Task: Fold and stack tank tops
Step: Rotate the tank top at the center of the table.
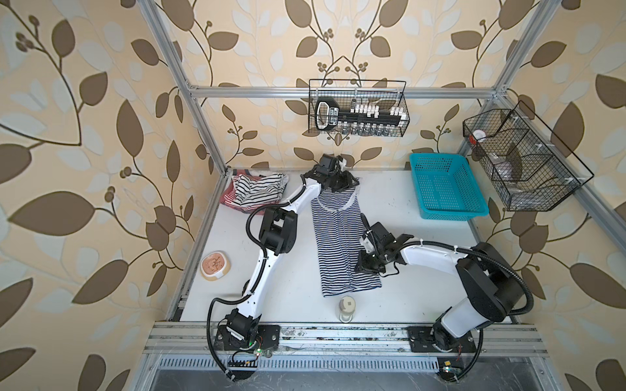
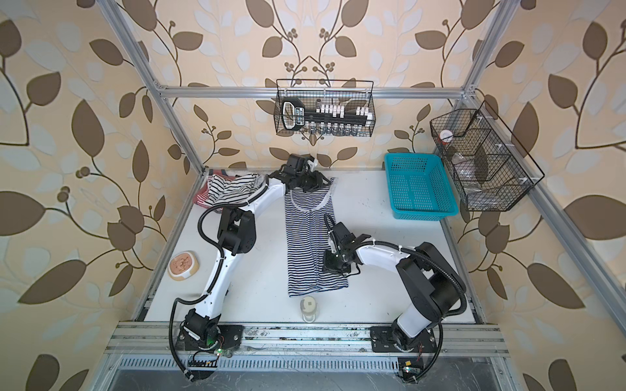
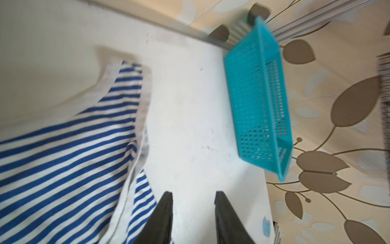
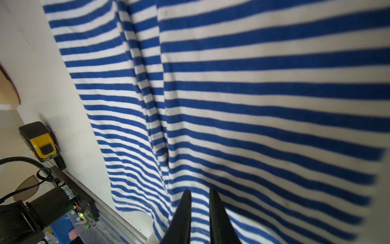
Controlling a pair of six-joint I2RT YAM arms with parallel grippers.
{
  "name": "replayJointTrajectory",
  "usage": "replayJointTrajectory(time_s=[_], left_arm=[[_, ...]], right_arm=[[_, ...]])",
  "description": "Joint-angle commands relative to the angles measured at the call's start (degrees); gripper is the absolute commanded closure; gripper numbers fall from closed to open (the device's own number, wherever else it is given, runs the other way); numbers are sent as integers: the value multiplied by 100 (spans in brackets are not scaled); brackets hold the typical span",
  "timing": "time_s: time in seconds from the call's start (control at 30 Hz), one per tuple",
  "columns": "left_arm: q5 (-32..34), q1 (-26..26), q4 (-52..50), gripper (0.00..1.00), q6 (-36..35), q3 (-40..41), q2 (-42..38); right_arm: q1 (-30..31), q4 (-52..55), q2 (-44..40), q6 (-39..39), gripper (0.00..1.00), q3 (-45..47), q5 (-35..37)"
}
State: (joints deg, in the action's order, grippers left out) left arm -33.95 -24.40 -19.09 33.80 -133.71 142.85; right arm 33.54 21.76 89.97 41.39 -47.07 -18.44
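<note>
A navy-and-white striped tank top [image 1: 342,243] [image 2: 311,243] lies flat and lengthwise in the middle of the table, straps at the far end. My left gripper [image 1: 345,182] [image 3: 193,195] hovers at those straps, open, with only bare table between its fingers. My right gripper [image 1: 367,267] [image 4: 200,192] is low over the top's near right part. Its jaws stand narrowly open, and the striped cloth [image 4: 253,95] shows flat in the gap. At the far left, a white tank top with black stripes [image 1: 257,189] lies crumpled on a red-and-white one [image 1: 228,199].
A blue perforated basket [image 1: 447,189] [image 3: 257,101] stands at the far right. A tan bowl [image 1: 215,264] sits by the left edge, and a small jar [image 1: 346,308] near the front edge. Wire baskets [image 1: 357,108] [image 1: 521,159] hang on the frame.
</note>
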Motion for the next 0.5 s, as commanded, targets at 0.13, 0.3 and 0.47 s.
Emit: replayJointTrajectory(time_s=[0.13,0.3,0.47], left_arm=[[618,-7,-1483,74,-658,266,-1388],[1123,-53,-2154,91,-730,2658,-2757],[1799,-317,-2945,93,-787,4545,-3874]], right_arm=[[-683,894,-622,-720,77,-373,330],[-983,1444,-527,-1389,76,-286,494],[-1007,1492,-754,-1546,74,106,500]])
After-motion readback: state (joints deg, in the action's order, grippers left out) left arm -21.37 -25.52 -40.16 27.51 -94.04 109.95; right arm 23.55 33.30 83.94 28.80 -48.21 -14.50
